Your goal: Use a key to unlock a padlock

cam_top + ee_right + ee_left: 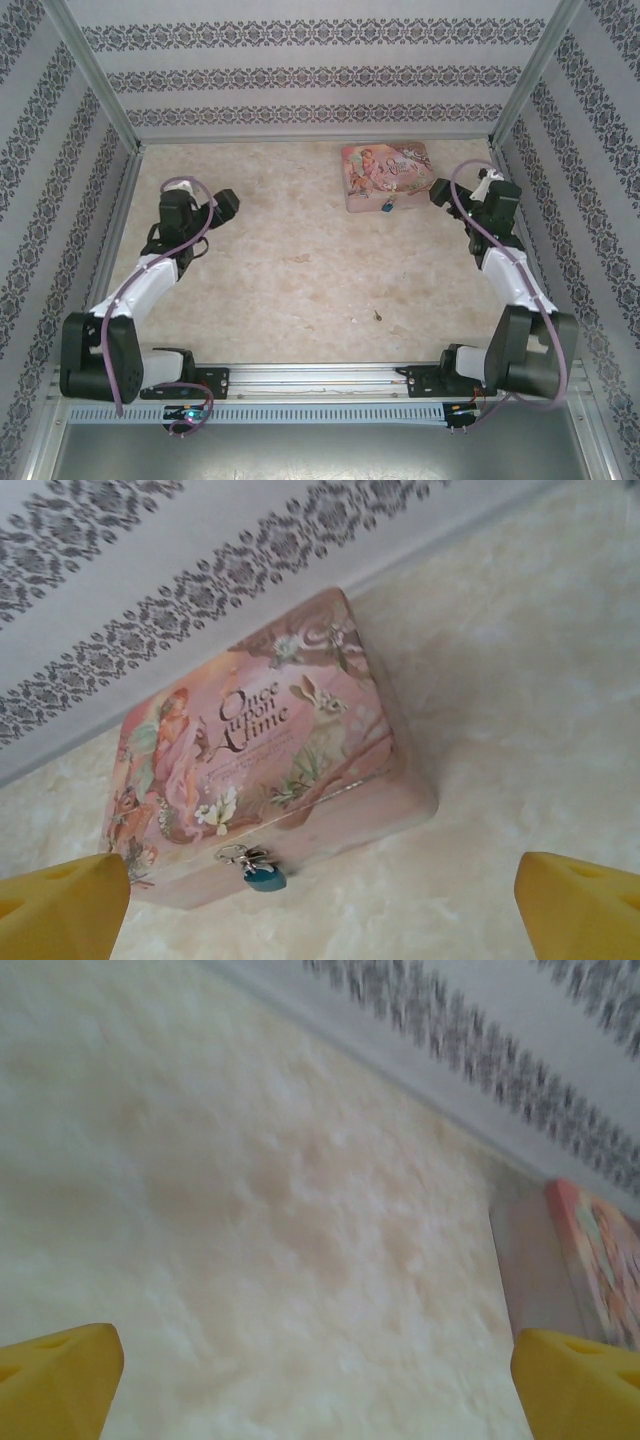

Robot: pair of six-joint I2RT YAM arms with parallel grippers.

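Blue silver-shackled padlock (386, 208) hangs on pink illustrated tin (370, 165), upper right; left fingers (55, 1380), right fingers (60, 905) spread wide, empty.

Seen from above, the key (377, 317) at lower centre of the counter (270, 280) is a dark sliver, too small to show bow or teeth. The padlock (385, 208), at the near edge of the pink tin (388, 172), is a mere blue speck there. In the right wrist view its shackle blends with the tin's clasp. The left wrist view is blurred, and its right edge cuts the tin off. The lower corners cut off the left fingers (60, 1380).
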